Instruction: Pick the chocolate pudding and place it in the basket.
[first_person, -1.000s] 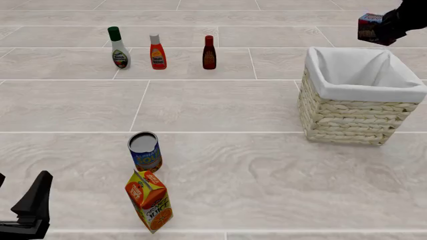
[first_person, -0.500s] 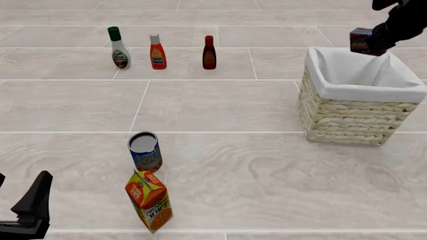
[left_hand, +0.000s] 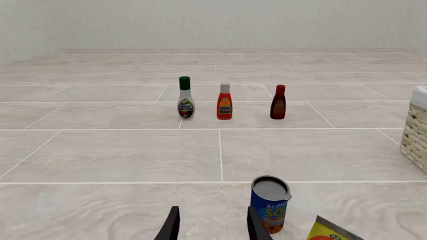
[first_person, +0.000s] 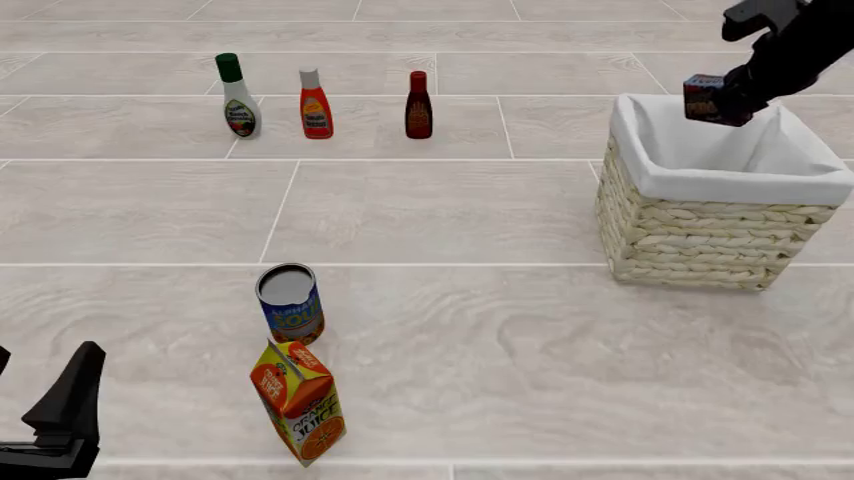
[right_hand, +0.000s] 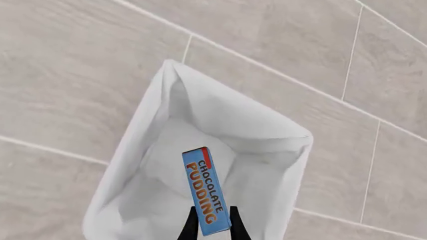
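Observation:
My right gripper (first_person: 731, 98) is shut on the chocolate pudding (first_person: 706, 99), a small dark box with a blue top, and holds it in the air above the far side of the basket (first_person: 705, 232). In the right wrist view the pudding (right_hand: 205, 190) sits between the fingertips right over the basket's white cloth lining (right_hand: 267, 165). My left gripper (left_hand: 212, 227) is open and empty, low near the table's front left corner (first_person: 60, 420).
A blue-labelled can (first_person: 290, 303) and an orange juice carton (first_person: 299, 400) stand front left, just right of my left gripper. Three bottles stand in a row at the back: a white dressing bottle (first_person: 239, 96), an orange one (first_person: 315, 103), a dark red one (first_person: 419, 105).
My right gripper has carried the pudding leftward and down, from beyond the basket's far right corner to above its opening. The left arm has not moved.

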